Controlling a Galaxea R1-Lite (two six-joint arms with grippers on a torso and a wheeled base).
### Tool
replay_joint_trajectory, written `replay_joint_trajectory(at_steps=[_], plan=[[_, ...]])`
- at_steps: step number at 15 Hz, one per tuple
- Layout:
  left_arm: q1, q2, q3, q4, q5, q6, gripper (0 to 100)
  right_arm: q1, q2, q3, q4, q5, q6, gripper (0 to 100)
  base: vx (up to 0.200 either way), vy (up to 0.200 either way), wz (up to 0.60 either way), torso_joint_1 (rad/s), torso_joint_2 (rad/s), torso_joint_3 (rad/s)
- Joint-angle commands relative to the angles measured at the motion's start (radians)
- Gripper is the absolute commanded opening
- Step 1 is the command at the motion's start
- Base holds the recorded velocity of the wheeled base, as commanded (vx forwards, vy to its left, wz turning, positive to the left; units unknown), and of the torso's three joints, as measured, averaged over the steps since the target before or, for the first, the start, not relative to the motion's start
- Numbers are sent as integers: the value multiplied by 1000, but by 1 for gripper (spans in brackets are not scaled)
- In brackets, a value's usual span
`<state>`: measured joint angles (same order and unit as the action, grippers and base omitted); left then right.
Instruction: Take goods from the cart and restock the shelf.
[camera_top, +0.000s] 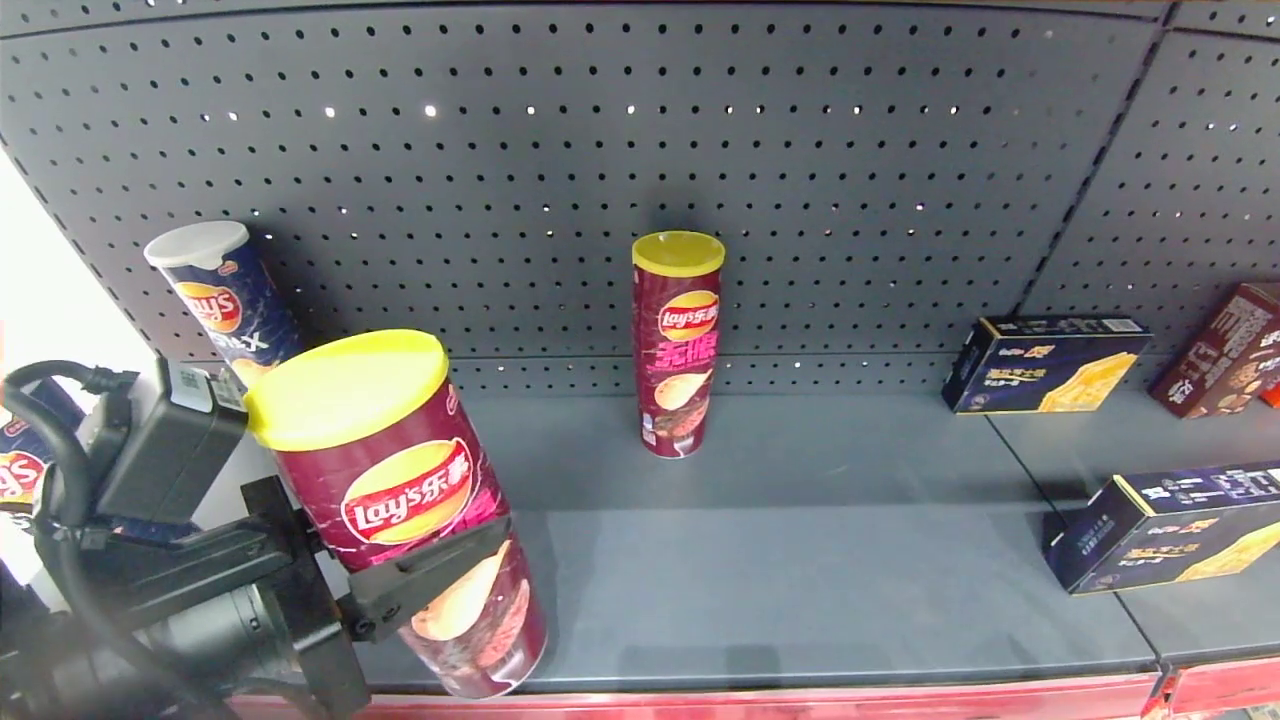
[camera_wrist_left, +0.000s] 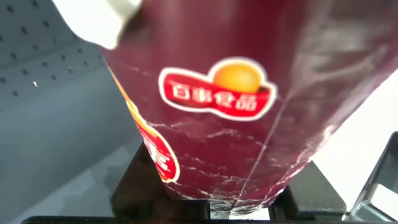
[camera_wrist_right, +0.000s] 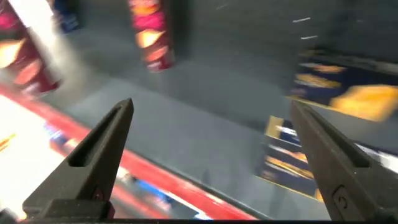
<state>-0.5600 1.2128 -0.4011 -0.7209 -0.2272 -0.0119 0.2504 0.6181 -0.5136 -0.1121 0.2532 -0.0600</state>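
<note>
One yellow-lidded maroon chip can (camera_top: 400, 500) is clamped in our left gripper (camera_top: 425, 570) at the front of the grey shelf (camera_top: 800, 580), one finger hidden behind it; our right gripper (camera_wrist_right: 211, 155) gapes wide.

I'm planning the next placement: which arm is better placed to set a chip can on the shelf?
Left. The left gripper is shut on the maroon can, tilted at the front edge of the shelf. The right gripper is open and empty.
</note>
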Motion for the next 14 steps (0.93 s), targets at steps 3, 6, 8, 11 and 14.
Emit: replay_joint_trajectory(at_steps=[3, 6, 8, 11, 14], plan=[[8, 22, -15, 0, 0, 0, 0, 207, 244, -40, -41, 9, 9, 100, 0, 0, 0, 0, 0, 0], [9, 36, -18, -2, 0, 0, 0, 240, 379, -115, -63, 5, 0, 100, 0, 0, 0, 0, 0, 0], [15, 48, -18, -3, 0, 0, 0, 224, 509, -121, -212, 97, -6, 100, 0, 0, 0, 0, 0, 0], [32, 47, -12, -3, 0, 0, 0, 188, 697, -137, -432, 207, -35, 100, 0, 0, 0, 0, 0, 0], [46, 45, -4, -2, 0, 0, 0, 164, 855, -187, -544, 250, -104, 100, 0, 0, 0, 0, 0, 0]])
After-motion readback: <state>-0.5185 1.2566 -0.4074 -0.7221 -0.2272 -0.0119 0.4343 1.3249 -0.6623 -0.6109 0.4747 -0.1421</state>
